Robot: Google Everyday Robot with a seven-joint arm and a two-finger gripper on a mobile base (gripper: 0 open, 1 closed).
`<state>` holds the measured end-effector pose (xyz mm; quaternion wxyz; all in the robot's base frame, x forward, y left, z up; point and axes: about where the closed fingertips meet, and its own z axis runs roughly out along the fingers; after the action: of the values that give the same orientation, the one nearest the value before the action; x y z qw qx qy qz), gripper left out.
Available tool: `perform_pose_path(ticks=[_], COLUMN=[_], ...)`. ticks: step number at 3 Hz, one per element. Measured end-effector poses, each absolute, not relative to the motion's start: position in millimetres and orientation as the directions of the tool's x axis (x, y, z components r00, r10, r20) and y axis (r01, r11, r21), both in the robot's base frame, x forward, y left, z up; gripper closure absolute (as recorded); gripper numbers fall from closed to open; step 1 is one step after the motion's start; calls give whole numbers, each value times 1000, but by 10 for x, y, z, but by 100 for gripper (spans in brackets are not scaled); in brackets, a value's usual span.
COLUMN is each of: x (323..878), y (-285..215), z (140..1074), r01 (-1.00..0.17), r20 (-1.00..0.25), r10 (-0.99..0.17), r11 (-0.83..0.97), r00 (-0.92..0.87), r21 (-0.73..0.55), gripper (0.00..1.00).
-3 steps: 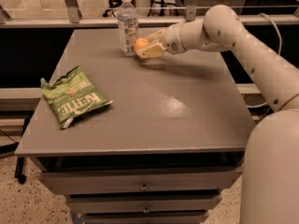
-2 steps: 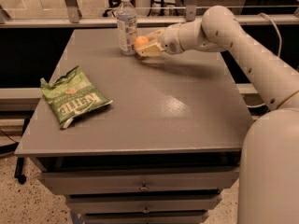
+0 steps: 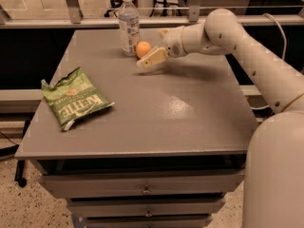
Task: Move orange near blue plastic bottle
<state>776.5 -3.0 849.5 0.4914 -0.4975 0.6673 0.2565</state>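
Chips in a green bag (image 3: 75, 103) lie flat on the left side of a grey table (image 3: 156, 122), near its front-left edge and well apart from everything else. The table has drawers (image 3: 142, 190) under its top.

Further right, at the back of the table, stands the bottle (image 3: 128, 25). It is upright, clear and bluish, with a white cap and a pale label. Just to its right the orange (image 3: 143, 49) sits on the tabletop, close beside the base of the bottle. Whether the two touch is hard to tell.

Next comes the gripper (image 3: 153, 52), low over the table at the orange's right side. Its jaws are spread apart and are not clamped on anything. One pale finger (image 3: 151, 60) reaches past the front of the orange, just beside it, and the tip of the other shows to the right of the fruit. The orange rests on the table by its own weight.

From the gripper the white arm (image 3: 223, 30) runs right along the back of the table, then slopes down to the robot's body (image 3: 275, 175) at the right edge of the view.
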Motion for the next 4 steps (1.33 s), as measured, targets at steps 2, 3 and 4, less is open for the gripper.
perform_pose_path(ticks=[2,3,4], x=[7635,7372,7011], y=[-268,-721,-1352], z=[8571,8741,8985], r01=[-909,-895,-863], r20=[-915,-908,-897], r10=[-402,-419,-440], r11=[390,413,464], r00=[-28,-22,-31], r21=[-143,-168,-198], gripper=[0,0,0])
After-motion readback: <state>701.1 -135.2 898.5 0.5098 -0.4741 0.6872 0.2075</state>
